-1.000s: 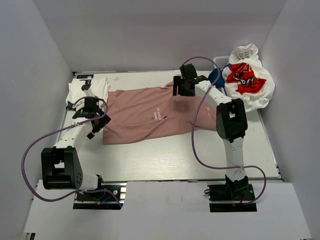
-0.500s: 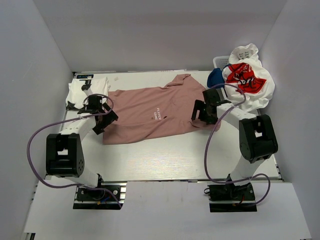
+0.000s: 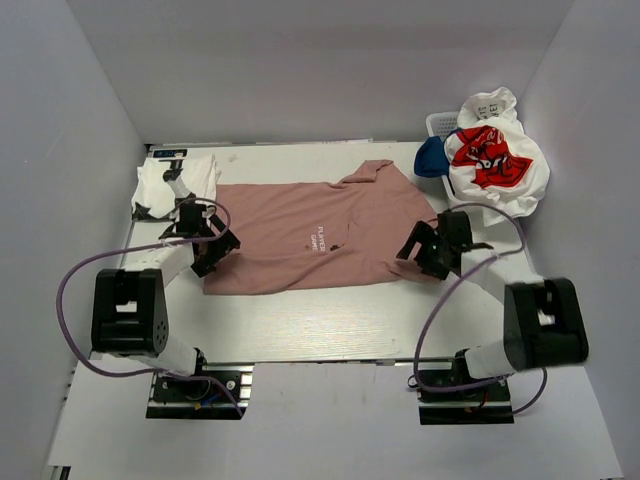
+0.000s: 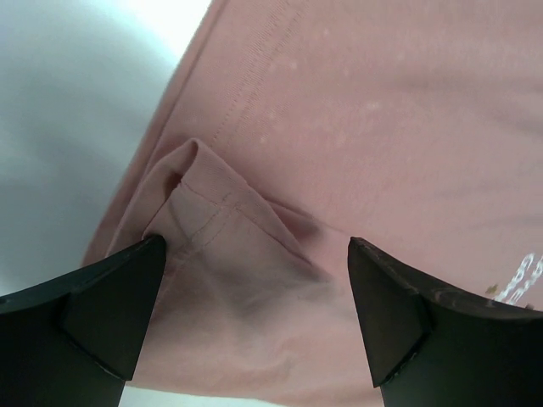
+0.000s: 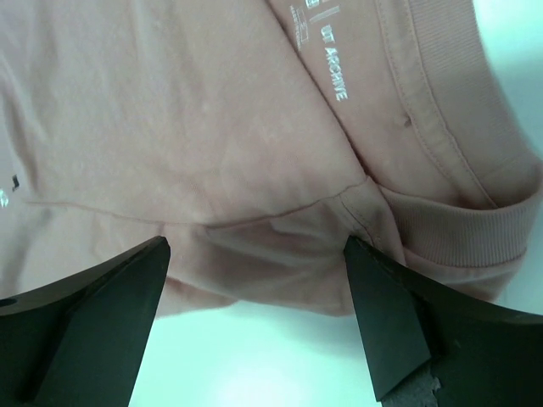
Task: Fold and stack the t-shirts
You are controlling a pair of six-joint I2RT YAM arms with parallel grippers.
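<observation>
The dusty-pink cotton t-shirt [image 3: 310, 235] lies flat on the white counter [image 3: 330, 320], long axis running left to right. The left end effector [image 3: 208, 250] hovers right over its hem corner and the right end effector [image 3: 422, 252] over the collar end. Both are spread apart, gripping nothing.

The left arm [image 3: 128, 305] stood at the lower left of the top view, its forearm angled up to centre-left. There the left gripper [image 3: 208, 250] pointed down, its fingers [image 4: 102, 305] spread wide. The right arm [image 3: 540, 325] reached from the lower right toward centre-right, with the right gripper [image 3: 425, 250] held low and its jaws equally wide apart.
</observation>
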